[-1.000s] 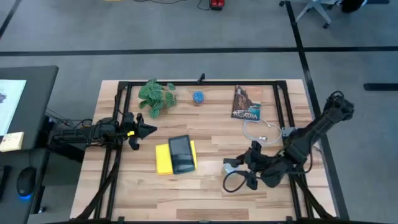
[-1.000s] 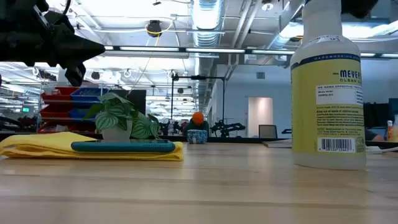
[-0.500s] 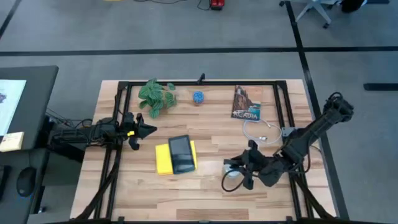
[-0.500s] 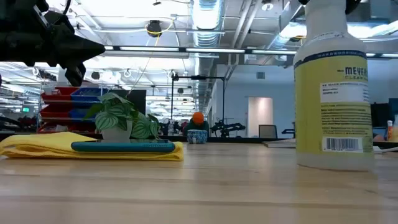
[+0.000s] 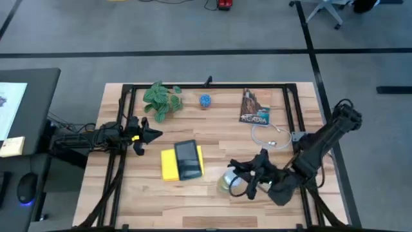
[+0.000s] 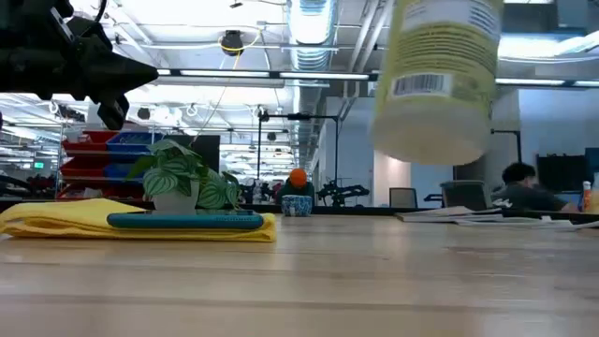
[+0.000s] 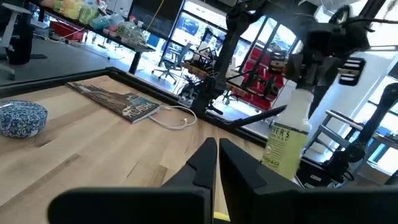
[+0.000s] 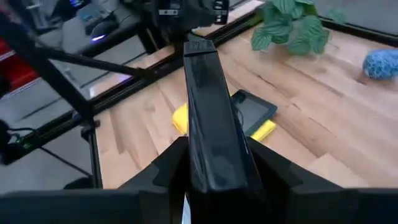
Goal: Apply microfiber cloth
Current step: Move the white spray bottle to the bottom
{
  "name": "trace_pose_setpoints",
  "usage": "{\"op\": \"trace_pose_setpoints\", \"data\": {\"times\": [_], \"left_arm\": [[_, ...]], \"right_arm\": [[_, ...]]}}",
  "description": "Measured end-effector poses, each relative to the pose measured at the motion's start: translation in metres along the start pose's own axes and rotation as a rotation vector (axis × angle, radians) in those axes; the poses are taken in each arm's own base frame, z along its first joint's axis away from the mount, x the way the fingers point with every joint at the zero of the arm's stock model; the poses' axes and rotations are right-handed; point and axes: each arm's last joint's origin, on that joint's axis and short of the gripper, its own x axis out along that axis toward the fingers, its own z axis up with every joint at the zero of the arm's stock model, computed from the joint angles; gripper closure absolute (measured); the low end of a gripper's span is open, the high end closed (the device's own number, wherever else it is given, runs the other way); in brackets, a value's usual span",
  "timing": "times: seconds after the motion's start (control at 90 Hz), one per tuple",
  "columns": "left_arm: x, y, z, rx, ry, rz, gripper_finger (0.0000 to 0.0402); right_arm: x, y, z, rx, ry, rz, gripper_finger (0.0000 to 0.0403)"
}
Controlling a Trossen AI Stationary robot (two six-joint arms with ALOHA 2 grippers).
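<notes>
The yellow microfiber cloth point(image 5: 168, 165) lies flat on the table left of centre, and the dark tablet point(image 5: 188, 159) lies on its right half. In the right wrist view the cloth point(image 8: 180, 117) shows beneath the tablet point(image 8: 254, 111). My right gripper point(image 5: 239, 176) is shut on a spray bottle point(image 6: 436, 77) with a yellow label, held in the air right of the tablet. At the table's left edge my left gripper point(image 5: 156, 133) hovers shut, above and to the far left of the cloth, touching nothing. My right gripper holds the spray bottle at its top, around the neck point(image 7: 303, 94); the gripper's own body hides the exact spot. It comes from above and from the table's right. The bottle hangs below it, tilted, its bottom point(image 6: 429, 148) clear of the table.
Along the far side stand a potted plant point(image 5: 161, 100), a small blue ball-like thing point(image 5: 205, 100) and a book point(image 5: 255, 107). A white cable point(image 5: 267, 136) lies near the right arm. Black frame rails point(image 5: 212, 86) run round the table.
My right gripper has lifted the spray bottle off the table and carried it toward the table's left edge, closer to the tablet. The bottle stood upright on the table before; now it hangs tilted in the air.
</notes>
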Motion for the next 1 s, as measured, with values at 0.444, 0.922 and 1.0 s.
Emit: {"op": "trace_pose_setpoints", "data": {"times": [0.444,0.922,1.0], "left_arm": [[0.0,-0.001,0.004,0.014,-0.044,0.004,0.0402],[0.0,0.002,0.005,0.025,-0.093,0.111,0.0402],[0.0,0.002,0.005,0.025,-0.093,0.111,0.0402]], "right_arm": [[0.01,0.045,-0.031,0.012,0.177,-0.329,0.029],[0.009,0.041,-0.05,0.083,0.089,-0.336,0.0271],[0.01,0.042,-0.05,0.074,0.105,-0.325,0.024]]}}
